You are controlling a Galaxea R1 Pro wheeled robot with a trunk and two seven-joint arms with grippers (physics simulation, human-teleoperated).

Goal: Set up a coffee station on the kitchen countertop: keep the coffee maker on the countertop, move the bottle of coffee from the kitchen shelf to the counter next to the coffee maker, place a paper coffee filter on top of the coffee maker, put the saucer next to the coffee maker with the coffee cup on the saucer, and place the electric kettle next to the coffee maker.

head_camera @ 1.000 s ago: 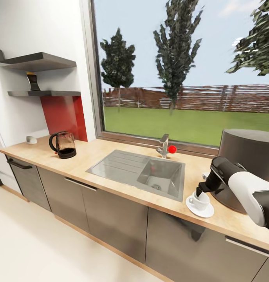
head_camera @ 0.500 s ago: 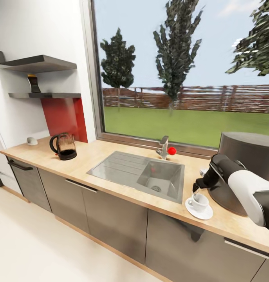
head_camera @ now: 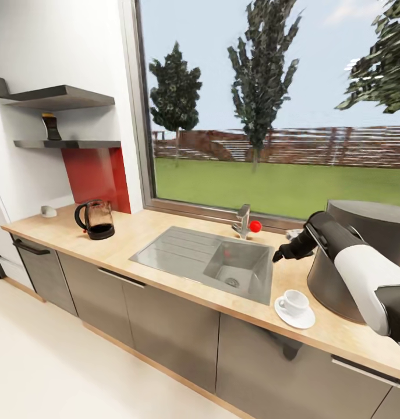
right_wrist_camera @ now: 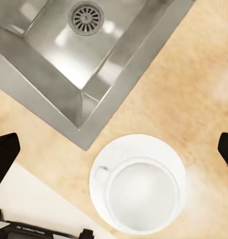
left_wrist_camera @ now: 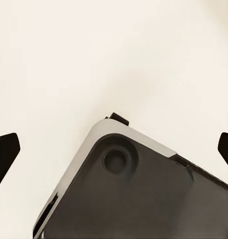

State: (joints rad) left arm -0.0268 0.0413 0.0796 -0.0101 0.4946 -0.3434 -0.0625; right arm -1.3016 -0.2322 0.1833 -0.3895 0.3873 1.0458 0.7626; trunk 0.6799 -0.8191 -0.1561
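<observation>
The white coffee cup point(head_camera: 294, 301) stands on the saucer point(head_camera: 299, 320) on the kitchen countertop point(head_camera: 165, 230), just left of the tall dark coffee maker point(head_camera: 368, 256). My right gripper point(head_camera: 278, 255) hovers open above the counter between sink and cup, apart from both. The right wrist view looks straight down on the coffee cup point(right_wrist_camera: 143, 195) and the saucer point(right_wrist_camera: 125, 148), with both fingertips point(right_wrist_camera: 4, 155) spread wide. At far left sit the electric kettle point(head_camera: 98, 219) and a small pale paper coffee filter point(head_camera: 47, 210). The bottle of coffee point(head_camera: 50, 126) stands on the kitchen shelf point(head_camera: 77, 143). My left gripper point(left_wrist_camera: 114, 149) is open over pale floor.
An inset steel sink point(head_camera: 211, 259) with a faucet point(head_camera: 243, 219) and red knob lies between kettle and cup. A large window runs behind the counter. Grey cabinets sit below it. The left wrist view shows the robot's dark base point(left_wrist_camera: 144, 199).
My right gripper has lifted off the coffee cup and moved up and back toward the faucet. The cup stays on the saucer. The camera has tilted slightly.
</observation>
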